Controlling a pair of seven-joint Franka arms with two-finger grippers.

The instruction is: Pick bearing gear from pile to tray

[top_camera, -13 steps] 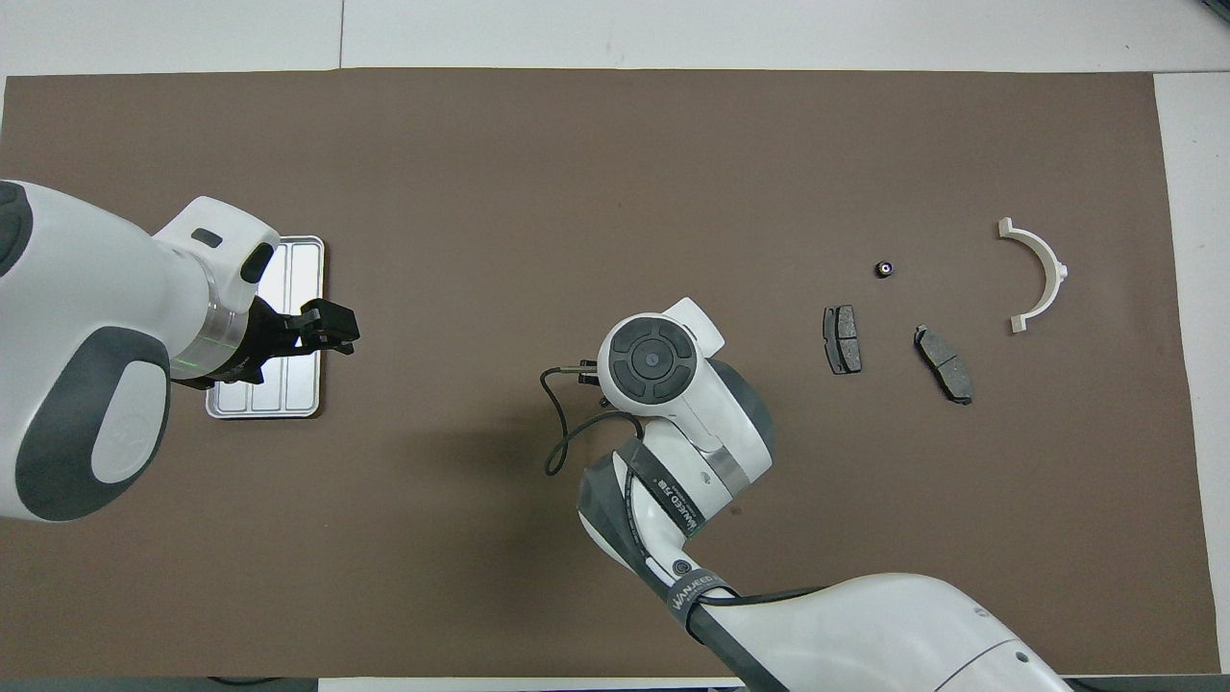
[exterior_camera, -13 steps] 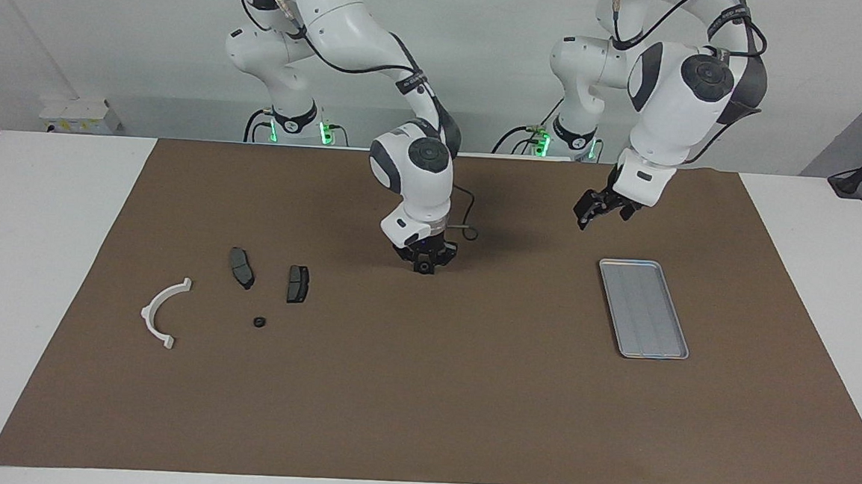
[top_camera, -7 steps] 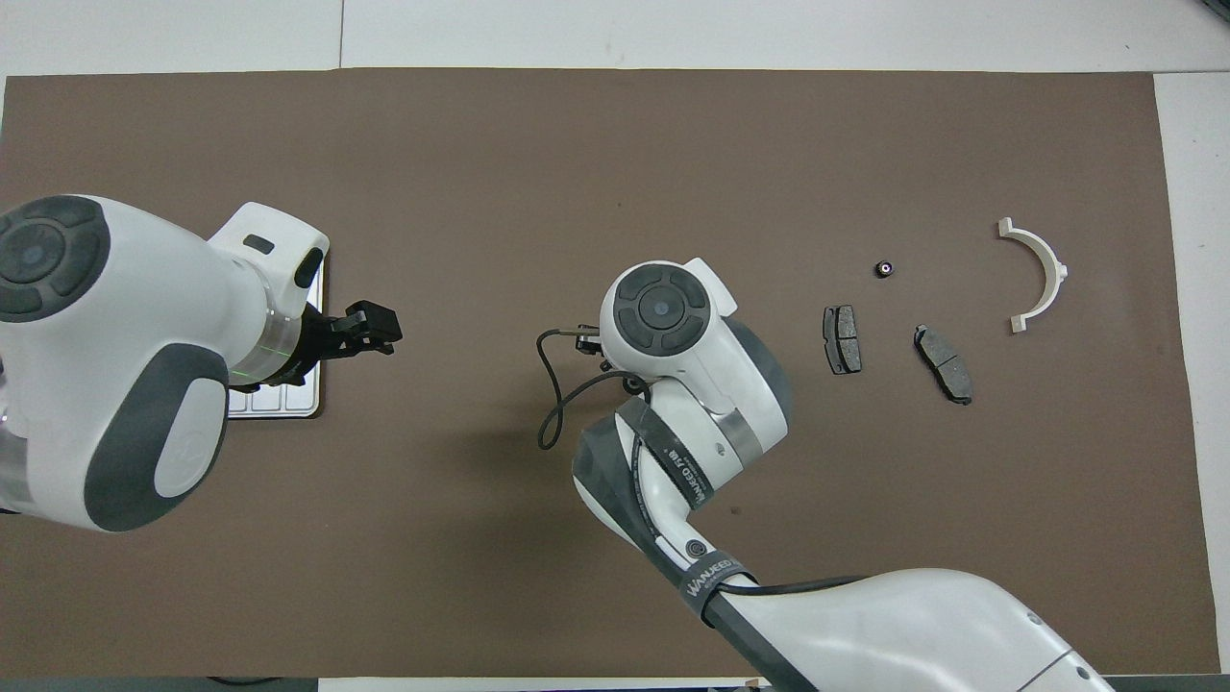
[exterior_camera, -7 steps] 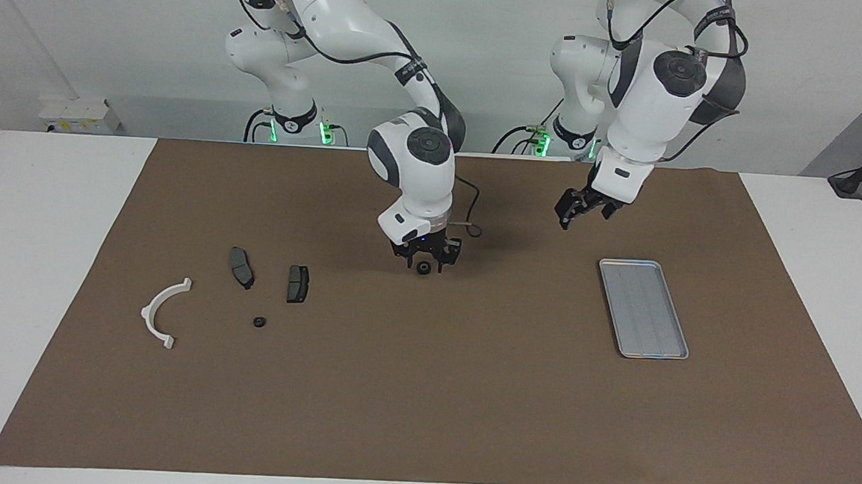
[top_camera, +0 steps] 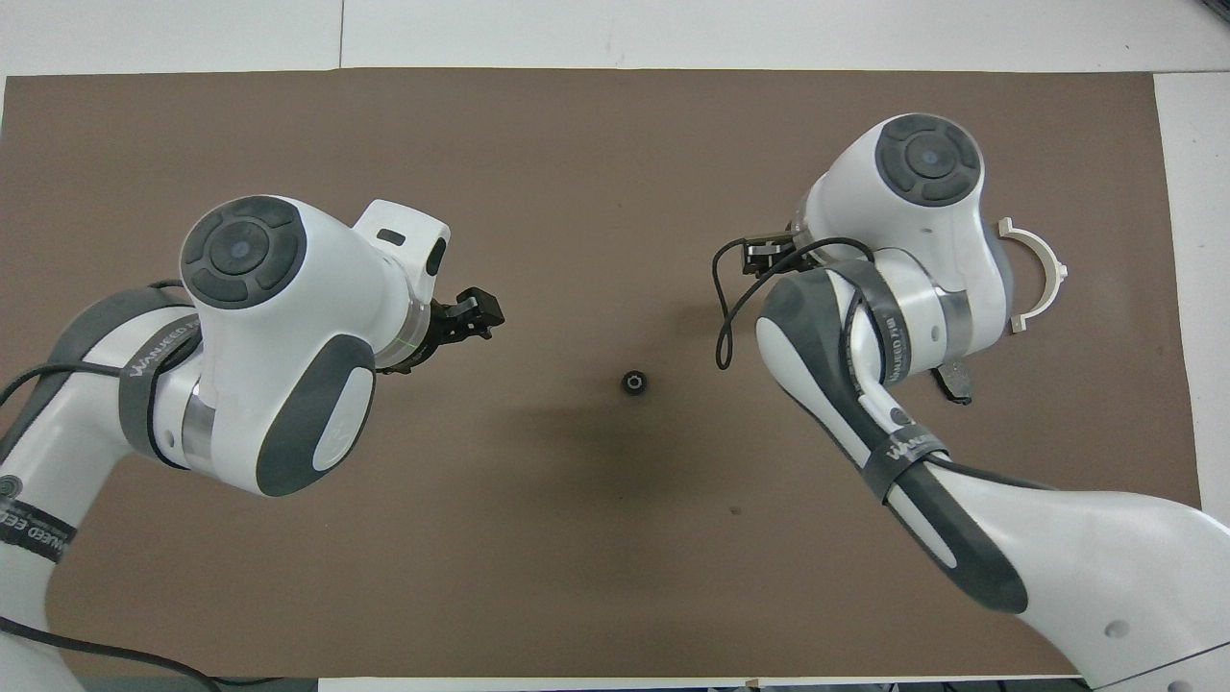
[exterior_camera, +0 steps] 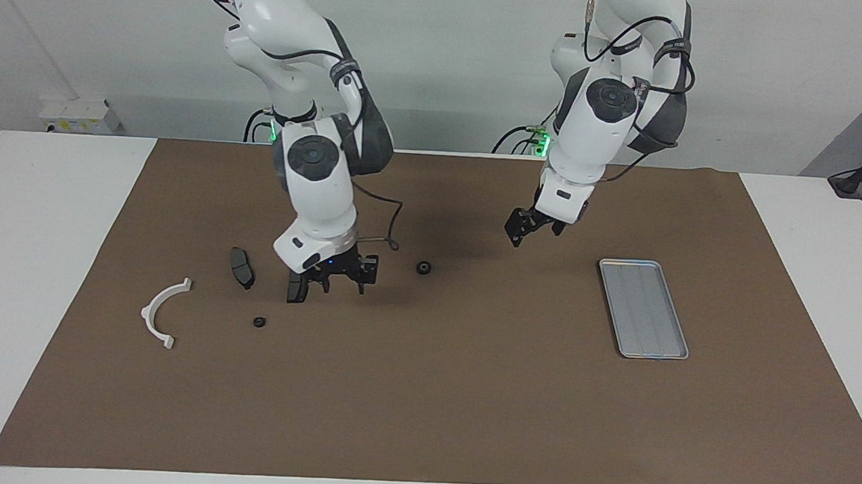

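A small black bearing gear (exterior_camera: 423,268) (top_camera: 633,382) lies alone on the brown mat near the middle, held by nothing. My right gripper (exterior_camera: 341,287) hangs open and empty over the pile, well above and to the side of one dark brake pad (exterior_camera: 295,287). The pile also holds a second brake pad (exterior_camera: 242,266), a white half-ring bracket (exterior_camera: 161,311) (top_camera: 1043,274) and another tiny black round piece (exterior_camera: 259,322). My left gripper (exterior_camera: 515,237) (top_camera: 471,317) is open in the air, over the mat between the lone gear and the tray (exterior_camera: 644,307). The silver tray holds nothing. My left arm hides it in the overhead view.
The brown mat (exterior_camera: 466,394) covers most of the white table. A cable loop (exterior_camera: 390,232) hangs off the right wrist. In the overhead view the right arm covers most of the pile; only one brake pad's tip (top_camera: 956,383) and the white bracket show.
My right gripper opened, left the bearing gear on the mat at the middle and swung back over the pile. My left gripper moved from beside the tray toward the middle.
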